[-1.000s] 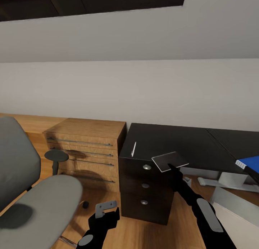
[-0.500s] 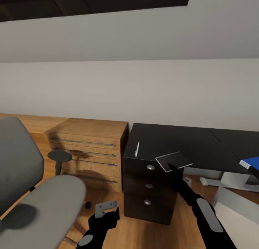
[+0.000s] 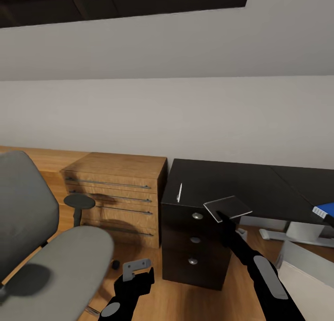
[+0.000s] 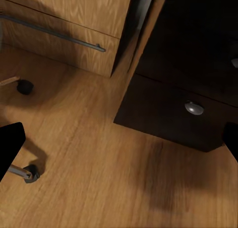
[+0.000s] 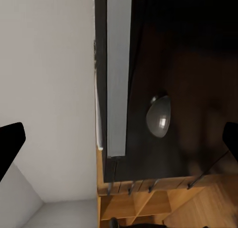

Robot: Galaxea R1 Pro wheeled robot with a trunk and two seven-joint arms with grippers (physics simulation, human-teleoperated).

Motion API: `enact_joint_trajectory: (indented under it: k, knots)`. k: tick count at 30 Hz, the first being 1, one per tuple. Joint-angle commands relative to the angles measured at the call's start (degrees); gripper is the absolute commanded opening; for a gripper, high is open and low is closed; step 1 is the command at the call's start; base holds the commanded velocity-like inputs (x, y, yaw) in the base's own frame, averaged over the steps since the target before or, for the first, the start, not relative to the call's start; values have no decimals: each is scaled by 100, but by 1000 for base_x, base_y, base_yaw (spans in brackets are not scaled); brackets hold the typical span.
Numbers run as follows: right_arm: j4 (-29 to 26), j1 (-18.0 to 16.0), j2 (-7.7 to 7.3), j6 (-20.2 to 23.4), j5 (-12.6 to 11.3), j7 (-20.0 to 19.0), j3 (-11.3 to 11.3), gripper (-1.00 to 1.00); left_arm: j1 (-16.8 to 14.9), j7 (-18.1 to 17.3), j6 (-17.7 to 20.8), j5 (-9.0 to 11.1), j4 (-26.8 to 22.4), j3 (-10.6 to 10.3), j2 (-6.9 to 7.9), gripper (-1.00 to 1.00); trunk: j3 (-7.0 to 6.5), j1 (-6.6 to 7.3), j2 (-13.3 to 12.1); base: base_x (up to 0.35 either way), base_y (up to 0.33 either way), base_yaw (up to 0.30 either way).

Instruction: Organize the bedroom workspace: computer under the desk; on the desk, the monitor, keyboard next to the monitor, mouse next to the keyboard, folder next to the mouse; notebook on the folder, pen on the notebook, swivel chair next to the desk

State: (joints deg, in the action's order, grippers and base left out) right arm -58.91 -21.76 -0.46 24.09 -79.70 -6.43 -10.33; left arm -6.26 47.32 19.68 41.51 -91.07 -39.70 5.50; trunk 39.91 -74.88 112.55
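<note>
Everything had slid slightly rightward as the camera turned. Right gripper (image 3: 221, 215) stayed open beside the notebook (image 3: 228, 208) on the desk (image 3: 241, 186) front edge; left gripper (image 3: 138, 271) hung apart.

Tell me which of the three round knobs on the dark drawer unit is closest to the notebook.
The top knob, just beside the notebook; the other two sit lower on the pedestal.

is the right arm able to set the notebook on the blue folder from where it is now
Probably not yet. The right gripper is open and the notebook lies on the desk's left end above the drawers, while the folder lies far off at the right edge. The way across looks free.
</note>
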Motion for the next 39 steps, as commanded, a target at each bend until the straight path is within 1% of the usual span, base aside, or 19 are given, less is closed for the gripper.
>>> enact_joint_trajectory:
  k: [1,13,18,22,39]
  knots:
    - [-1,-4,2,34,-19,-7,-13,100,-7,41,18,24,-8,-12,4,100,6,0,3,26,77,0]
    - [-6,-4,2,0,-19,-7,-13,100,-7,41,26,37,-6,-12,4,100,6,0,3,7,19,0]
    - [-7,-4,2,-8,-19,-7,-13,100,-7,41,22,35,-4,-23,4,100,6,0,3,162,1,0]
    - [-7,-4,2,-9,-16,-7,-13,100,-7,41,22,36,0,-79,4,100,6,0,3,75,0,0]
    - [-7,-3,2,-18,-14,-8,-13,100,-7,41,26,40,1,-108,4,100,6,0,3,8,0,0]
